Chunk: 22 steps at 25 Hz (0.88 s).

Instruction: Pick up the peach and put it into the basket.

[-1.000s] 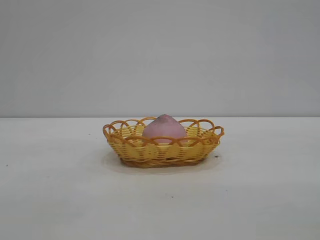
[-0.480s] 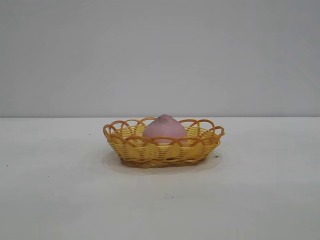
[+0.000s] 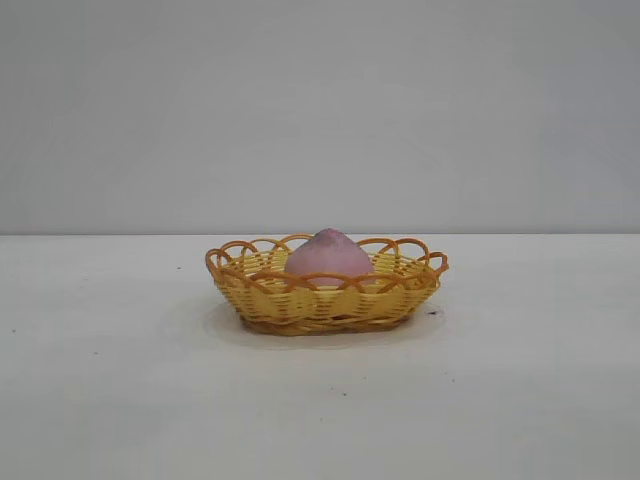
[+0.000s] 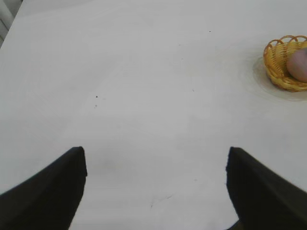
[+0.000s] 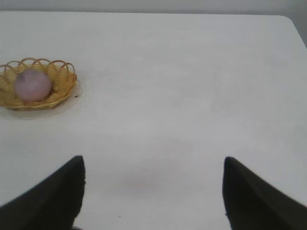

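Note:
The pink-mauve peach (image 3: 328,254) lies inside the yellow woven basket (image 3: 300,298) with the orange looped rim, in the middle of the white table. The basket (image 4: 278,67) and peach (image 4: 298,64) show at the edge of the left wrist view, and the basket (image 5: 60,79) and peach (image 5: 32,85) also show in the right wrist view. My left gripper (image 4: 156,155) is open and empty above bare table, far from the basket. My right gripper (image 5: 153,163) is open and empty above bare table, also far from the basket. Neither arm shows in the exterior view.
The white table (image 3: 500,400) spreads wide around the basket. A grey wall (image 3: 320,110) stands behind it. The table's far corner (image 5: 288,21) shows in the right wrist view.

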Each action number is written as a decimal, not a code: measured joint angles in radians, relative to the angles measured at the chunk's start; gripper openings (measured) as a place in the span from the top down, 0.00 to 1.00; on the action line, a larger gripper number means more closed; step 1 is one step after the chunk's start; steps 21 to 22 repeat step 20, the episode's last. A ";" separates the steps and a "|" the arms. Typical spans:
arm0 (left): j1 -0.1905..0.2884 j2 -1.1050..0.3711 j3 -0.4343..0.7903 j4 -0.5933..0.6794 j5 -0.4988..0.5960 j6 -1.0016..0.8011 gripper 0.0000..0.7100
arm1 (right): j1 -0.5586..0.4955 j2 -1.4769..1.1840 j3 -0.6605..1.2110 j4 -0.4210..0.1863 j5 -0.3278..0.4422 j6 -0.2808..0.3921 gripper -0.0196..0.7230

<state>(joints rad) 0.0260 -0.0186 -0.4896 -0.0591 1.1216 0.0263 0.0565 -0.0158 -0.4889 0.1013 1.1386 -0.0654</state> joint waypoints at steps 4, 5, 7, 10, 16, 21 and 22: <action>0.000 0.000 0.000 0.000 0.000 0.000 0.25 | 0.000 0.000 0.000 0.000 0.000 0.000 0.29; 0.000 0.000 0.000 0.000 0.000 0.000 0.25 | 0.000 0.000 0.000 0.000 0.000 0.000 0.29; 0.000 0.000 0.000 0.000 0.000 0.000 0.25 | 0.000 0.000 0.000 0.000 0.000 0.000 0.29; 0.000 0.000 0.000 0.000 0.000 0.000 0.25 | 0.000 0.000 0.000 0.000 0.000 0.000 0.29; 0.000 0.000 0.000 0.000 0.000 0.000 0.25 | 0.000 0.000 0.000 0.000 0.000 0.000 0.29; 0.000 0.000 0.000 0.000 0.000 0.000 0.25 | 0.000 0.000 0.000 0.000 0.000 0.000 0.29; 0.000 0.000 0.000 0.000 0.000 0.000 0.25 | 0.000 0.000 0.000 0.000 0.000 0.000 0.29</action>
